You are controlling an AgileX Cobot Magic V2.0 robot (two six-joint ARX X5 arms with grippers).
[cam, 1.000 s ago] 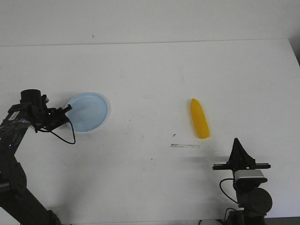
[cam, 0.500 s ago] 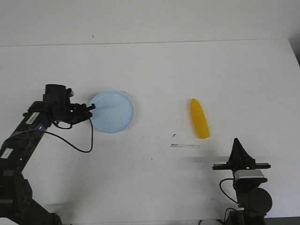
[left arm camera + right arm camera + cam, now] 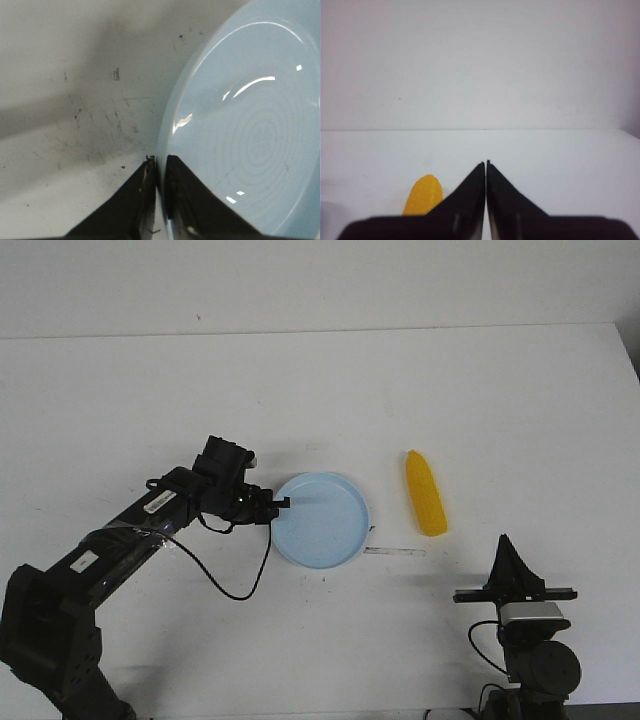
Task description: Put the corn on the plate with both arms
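Note:
The pale blue plate (image 3: 322, 520) lies near the table's middle, just left of the yellow corn (image 3: 425, 493). My left gripper (image 3: 281, 504) is shut on the plate's left rim; in the left wrist view the rim (image 3: 167, 131) runs between the two black fingers (image 3: 145, 182). The corn lies lengthwise, its pointed tip away from me, a short gap from the plate. My right gripper (image 3: 506, 545) stands shut and empty near the table's front right, below the corn. In the right wrist view the corn (image 3: 423, 195) shows beside the shut fingertips (image 3: 486, 163).
A short strip of clear tape (image 3: 395, 551) lies on the white table (image 3: 320, 390) between the plate's lower right edge and the corn. The table's back edge meets a white wall. A black cable loops under the left arm (image 3: 235, 585).
The left arm has dragged the plate rightward across the table, from the far left to a spot just left of the corn. The right arm and the corn have not moved.

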